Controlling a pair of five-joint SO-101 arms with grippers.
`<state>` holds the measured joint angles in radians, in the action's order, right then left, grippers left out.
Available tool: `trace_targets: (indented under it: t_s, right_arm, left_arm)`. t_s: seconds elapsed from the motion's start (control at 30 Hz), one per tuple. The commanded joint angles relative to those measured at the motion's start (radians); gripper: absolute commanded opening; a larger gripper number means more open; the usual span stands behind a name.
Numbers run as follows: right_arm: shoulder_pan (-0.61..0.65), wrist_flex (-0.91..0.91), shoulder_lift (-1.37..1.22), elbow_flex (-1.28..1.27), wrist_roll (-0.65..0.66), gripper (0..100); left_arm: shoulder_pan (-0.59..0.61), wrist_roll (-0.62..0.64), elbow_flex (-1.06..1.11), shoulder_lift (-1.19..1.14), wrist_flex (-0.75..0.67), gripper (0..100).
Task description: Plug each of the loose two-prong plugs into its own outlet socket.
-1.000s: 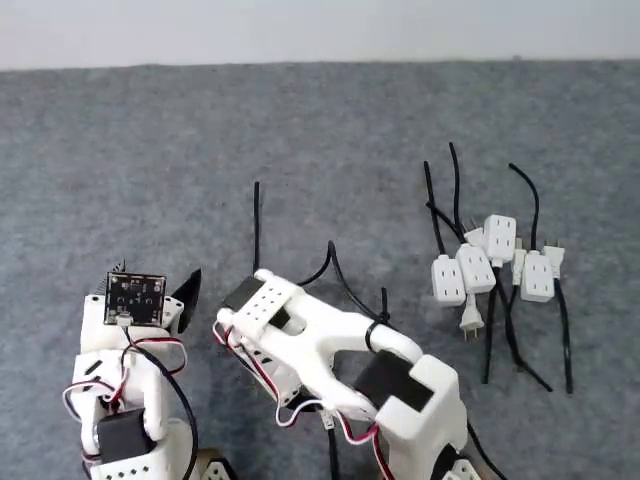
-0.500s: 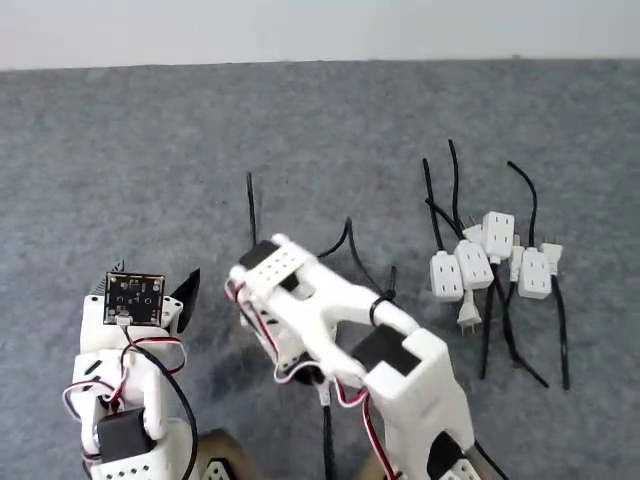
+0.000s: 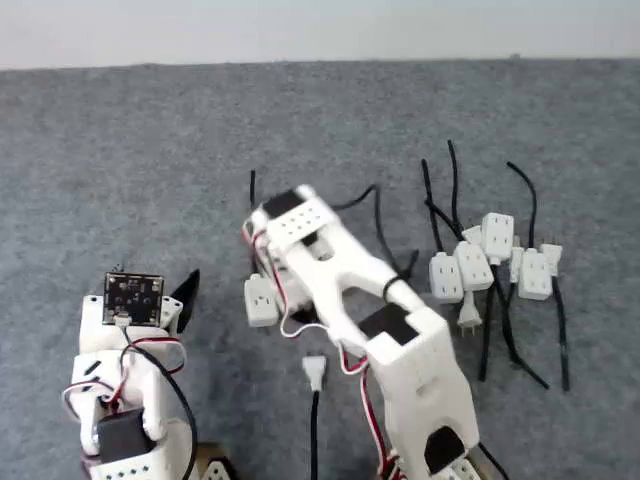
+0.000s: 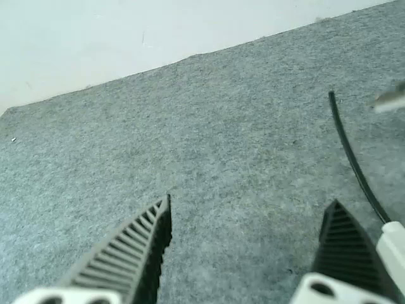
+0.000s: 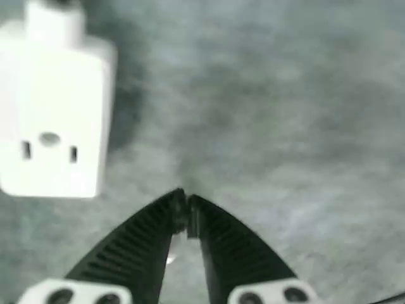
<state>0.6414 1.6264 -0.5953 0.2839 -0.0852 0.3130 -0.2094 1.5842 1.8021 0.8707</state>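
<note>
Grey carpet [image 3: 140, 150] beneath outstretched right gripper [image 5: 187, 204]

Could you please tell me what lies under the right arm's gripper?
Mostly grey mat, with a white outlet socket lying close beside the shut fingers. Whatever the fingers themselves cover cannot be seen.

Right arm [image 3: 345, 285] swings out from the table's near edge toward mid-mat | white outlet socket [image 3: 261, 300] comes into sight just beside its wrist | loose two-prong plug [image 3: 314, 372] and its black cord [image 3: 313, 430] emerge from under the arm
</note>
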Motion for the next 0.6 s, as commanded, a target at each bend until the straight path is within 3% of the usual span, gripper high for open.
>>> trace_targets:
  t_s: [0.0, 0.17, 0.47, 0.57]
  right_arm:
    - [-0.01, 0.05, 0.025, 0.109, 0.012, 0.9]
    - [-0.004, 0.163, 0.025, 0.117, 0.012, 0.9]
    - [0.059, 0.173, 0.096, 0.037, 0.003, 0.8]
    - [0.102, 0.173, 0.162, 0.021, -0.086, 0.8]
  left_arm:
    - [0.005, 0.017, -0.039, 0.015, -0.029, 36]
    - [0.0, 0.015, -0.028, 0.015, -0.032, 36]
    - [-0.002, 0.015, -0.027, 0.015, -0.032, 36]
    - [-0.002, 0.015, -0.027, 0.015, -0.032, 36]
